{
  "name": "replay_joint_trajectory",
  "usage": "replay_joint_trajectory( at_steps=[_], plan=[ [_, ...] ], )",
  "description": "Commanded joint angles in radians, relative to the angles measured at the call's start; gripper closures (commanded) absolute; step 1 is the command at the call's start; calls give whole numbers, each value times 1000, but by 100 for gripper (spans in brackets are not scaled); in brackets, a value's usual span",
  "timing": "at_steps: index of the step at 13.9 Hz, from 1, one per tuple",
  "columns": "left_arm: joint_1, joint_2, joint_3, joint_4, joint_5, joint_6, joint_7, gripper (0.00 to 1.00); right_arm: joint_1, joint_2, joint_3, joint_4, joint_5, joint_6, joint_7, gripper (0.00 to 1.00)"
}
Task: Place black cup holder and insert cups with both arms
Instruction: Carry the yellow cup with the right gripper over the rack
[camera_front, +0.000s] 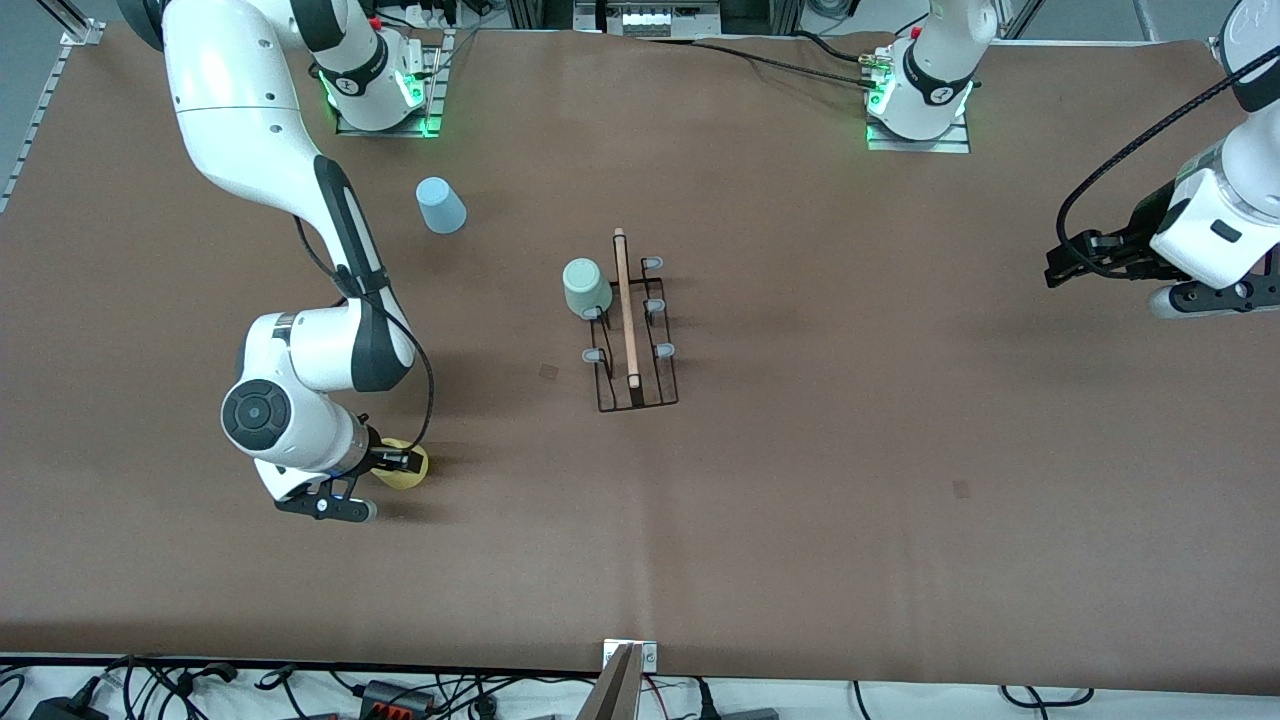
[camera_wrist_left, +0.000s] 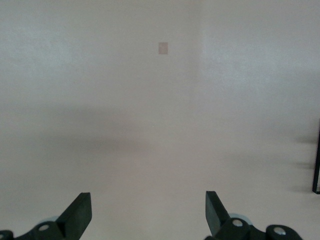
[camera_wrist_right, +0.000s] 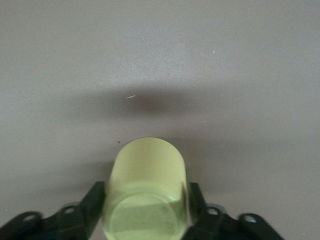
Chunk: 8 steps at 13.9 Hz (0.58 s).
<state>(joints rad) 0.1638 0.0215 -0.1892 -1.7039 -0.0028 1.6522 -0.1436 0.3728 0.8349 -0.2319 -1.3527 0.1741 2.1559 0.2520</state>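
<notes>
The black cup holder (camera_front: 637, 340) stands mid-table, its wooden rod handle on top. A pale green cup (camera_front: 585, 287) sits on one of its pegs, at the end farther from the front camera. A light blue cup (camera_front: 441, 205) stands upside down on the table toward the right arm's end. My right gripper (camera_front: 402, 462) (camera_wrist_right: 146, 192) is low at the table with its fingers (camera_wrist_right: 95, 200) pressed on both sides of the yellow cup (camera_front: 410, 470) (camera_wrist_right: 147, 175). My left gripper (camera_front: 1058, 265) (camera_wrist_left: 148, 215) waits open and empty over the left arm's end of the table.
Brown table cover with small square marks (camera_front: 960, 488) (camera_wrist_left: 163, 48). The arm bases (camera_front: 920, 100) stand along the table's edge farthest from the front camera. Cables and a metal bracket (camera_front: 628, 660) lie at the nearest edge.
</notes>
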Motion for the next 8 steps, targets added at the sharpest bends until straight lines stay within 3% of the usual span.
replay_joint_trajectory(
  at_steps=[1, 4, 8],
  plan=[
    [-1, -14, 1, -3, -14, -5, 13, 0, -14, 15, 16, 37, 4, -13, -19, 70],
    [-1, -14, -1, -3, -13, -6, 13, 0, 3, -63, 23, 37, 8, -104, -13, 75],
    [-1, -14, -3, -3, -13, -15, 15, 0, 40, -224, 149, 37, 18, -232, 117, 75]
  ],
)
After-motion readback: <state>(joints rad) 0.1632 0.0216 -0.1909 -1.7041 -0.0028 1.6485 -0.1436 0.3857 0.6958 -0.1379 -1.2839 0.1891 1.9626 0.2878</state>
